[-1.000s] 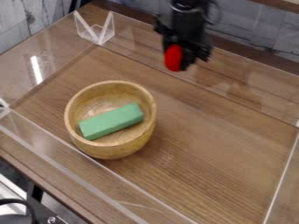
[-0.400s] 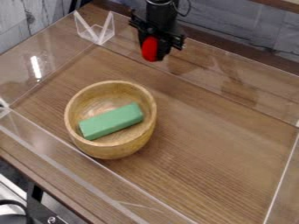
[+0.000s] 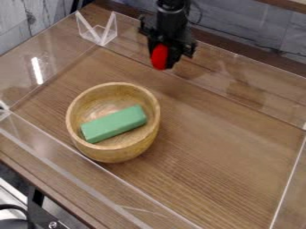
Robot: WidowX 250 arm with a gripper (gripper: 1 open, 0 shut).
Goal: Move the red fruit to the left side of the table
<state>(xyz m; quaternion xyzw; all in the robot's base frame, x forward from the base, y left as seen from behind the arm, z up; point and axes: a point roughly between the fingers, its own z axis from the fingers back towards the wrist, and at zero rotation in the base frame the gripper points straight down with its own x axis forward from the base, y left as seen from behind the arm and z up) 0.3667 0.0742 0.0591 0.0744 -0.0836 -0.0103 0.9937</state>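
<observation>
I'm seeing a glossy red fruit (image 3: pixel 159 57), a matt wooden bowl (image 3: pixel 113 121), and a wood-grain table (image 3: pixel 227 143) with shiny clear walls.

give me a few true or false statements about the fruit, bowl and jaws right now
1. The jaws are shut on the red fruit. True.
2. The green block lies on the bare table. False: it lies inside the wooden bowl.
3. The fruit is inside the bowl. False: it is in the gripper, beyond the bowl near the far wall.
4. The gripper points mostly downward. True.
5. The bowl is tipped over. False: it sits upright.
</observation>
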